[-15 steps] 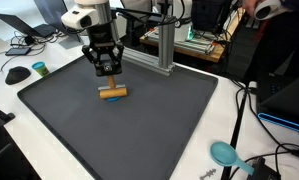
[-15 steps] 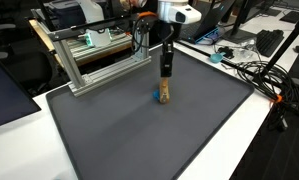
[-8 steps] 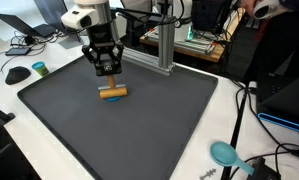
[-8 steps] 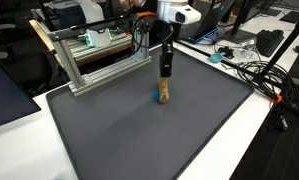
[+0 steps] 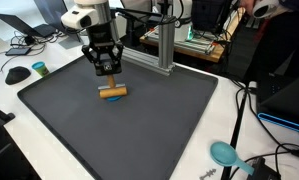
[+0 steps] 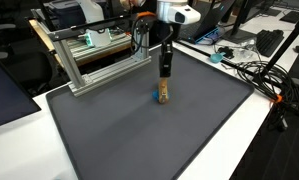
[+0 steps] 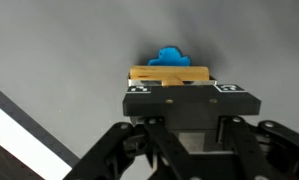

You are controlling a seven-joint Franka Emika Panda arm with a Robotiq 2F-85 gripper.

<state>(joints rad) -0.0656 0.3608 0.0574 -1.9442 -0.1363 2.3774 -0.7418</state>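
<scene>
Contact: my gripper [image 5: 109, 76] is clamped on the upright handle of the tan wooden roller [image 5: 113, 94], directly below it at upper centre of the dark grey mat [image 5: 169, 120], long axis left-to-right in the wrist view, small blue plastic piece [image 7: 170, 56] touching its far side
</scene>
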